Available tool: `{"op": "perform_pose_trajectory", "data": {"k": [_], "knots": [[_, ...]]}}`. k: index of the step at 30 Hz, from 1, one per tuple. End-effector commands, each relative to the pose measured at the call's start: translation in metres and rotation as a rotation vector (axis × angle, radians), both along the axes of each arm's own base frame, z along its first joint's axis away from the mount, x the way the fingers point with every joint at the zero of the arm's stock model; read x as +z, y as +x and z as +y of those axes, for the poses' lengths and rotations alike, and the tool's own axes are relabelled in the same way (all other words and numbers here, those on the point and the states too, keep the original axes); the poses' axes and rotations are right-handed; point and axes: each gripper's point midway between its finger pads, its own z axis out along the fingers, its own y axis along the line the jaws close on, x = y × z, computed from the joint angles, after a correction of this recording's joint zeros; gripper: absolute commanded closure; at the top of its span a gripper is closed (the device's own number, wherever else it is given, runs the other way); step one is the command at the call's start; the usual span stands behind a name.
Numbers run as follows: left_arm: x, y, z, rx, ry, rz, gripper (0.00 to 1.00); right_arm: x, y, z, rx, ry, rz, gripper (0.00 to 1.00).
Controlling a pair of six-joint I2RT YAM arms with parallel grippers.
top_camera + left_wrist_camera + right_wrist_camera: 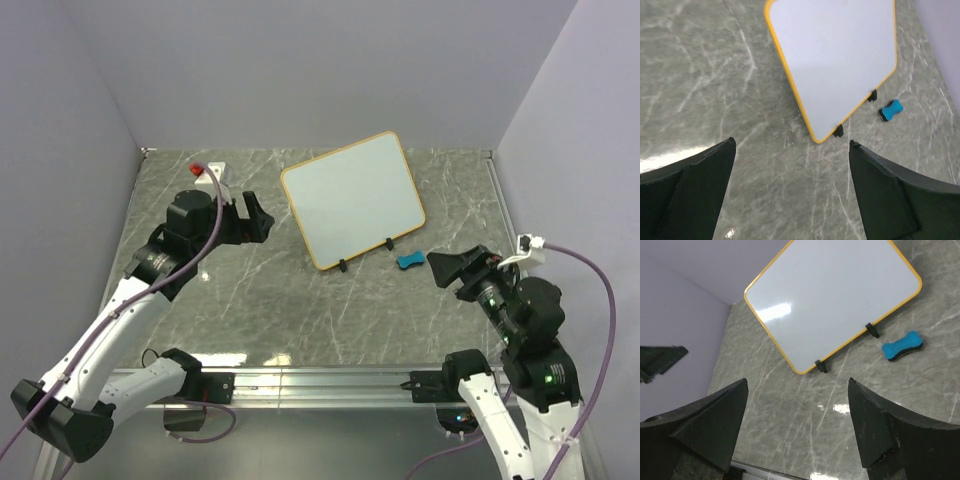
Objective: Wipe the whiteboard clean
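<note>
left gripper [257, 215] spread wide over the tabletop [250, 300], holding nothing, right gripper [441, 270] wide open too, touching nothing, whiteboard [352, 198] propped on two black feet [343, 267] mid-tabletop between them, face plain white, blue eraser [410, 260] just beside its right foot

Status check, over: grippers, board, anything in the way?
Left gripper open, empty. Right gripper open, empty. Whiteboard propped on its feet, no marks visible. Blue eraser on the table beside it, nearest right gripper, nothing between.
</note>
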Motion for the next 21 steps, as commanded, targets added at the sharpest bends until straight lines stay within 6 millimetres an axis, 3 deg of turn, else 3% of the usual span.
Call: {"op": "perform_pose_trajectory", "data": {"k": [1,9,17,21], "knots": [[0.038,-0.001,0.021,0.094,0.01,-0.073,0.01,-0.009,-0.009,0.006,0.041,0.01,-0.024,0.12],[0.056,0.0,0.035,0.151,0.037,-0.111,0.01,-0.004,0.0,0.005,0.031,0.003,-0.02,0.09],[0.069,0.002,0.043,0.185,0.053,-0.158,0.01,0.033,0.014,-0.001,-0.02,0.012,-0.115,0.08],[0.069,0.007,0.047,0.212,0.062,-0.171,0.01,0.043,0.02,-0.002,-0.025,0.005,-0.124,0.08]]}}
